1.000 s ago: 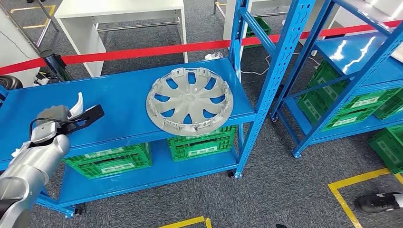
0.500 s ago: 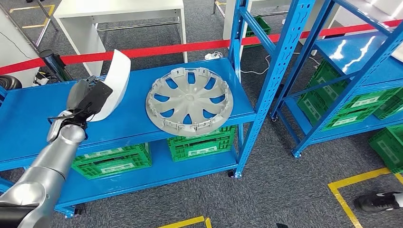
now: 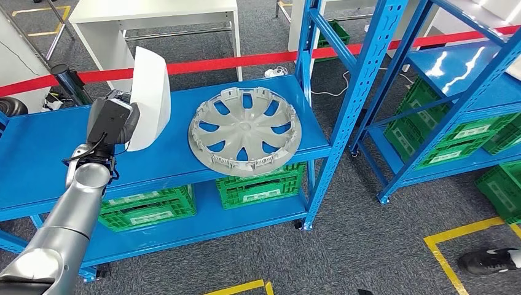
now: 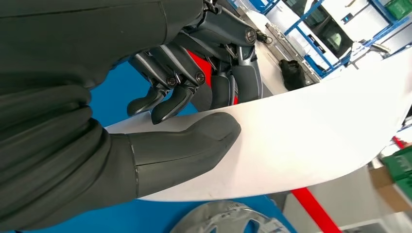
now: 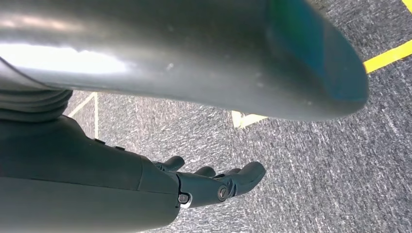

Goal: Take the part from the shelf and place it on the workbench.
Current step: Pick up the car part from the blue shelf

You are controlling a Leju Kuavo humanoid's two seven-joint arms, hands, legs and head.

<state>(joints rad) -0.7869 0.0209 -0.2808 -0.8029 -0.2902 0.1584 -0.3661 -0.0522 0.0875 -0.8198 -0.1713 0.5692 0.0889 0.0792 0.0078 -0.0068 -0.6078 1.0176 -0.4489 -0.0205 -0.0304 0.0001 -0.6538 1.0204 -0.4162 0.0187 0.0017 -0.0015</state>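
STEP: part taken, carry pending; you hold the white part (image 3: 150, 98) lifted above the blue shelf (image 3: 37, 147), beside the hubcap (image 3: 246, 130) | NEXT: you likely turn toward the workbench | POSE: left hand (image 3: 112, 120) raised, thumb (image 4: 184, 145) and fingers (image 4: 167, 99) clamping it; right hand (image 5: 214, 184) hangs empty, fingers loosely apart

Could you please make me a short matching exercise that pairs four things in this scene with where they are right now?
Things:
1. white curved part
2. grey wheel cover
3. green crates
4. right robot hand

Places:
A. on the lower level of the blue shelf
B. hanging over grey carpet
C. held in the left robot hand, raised above the shelf top
D. lying on the shelf top

Pairs: 1-C, 2-D, 3-A, 4-B
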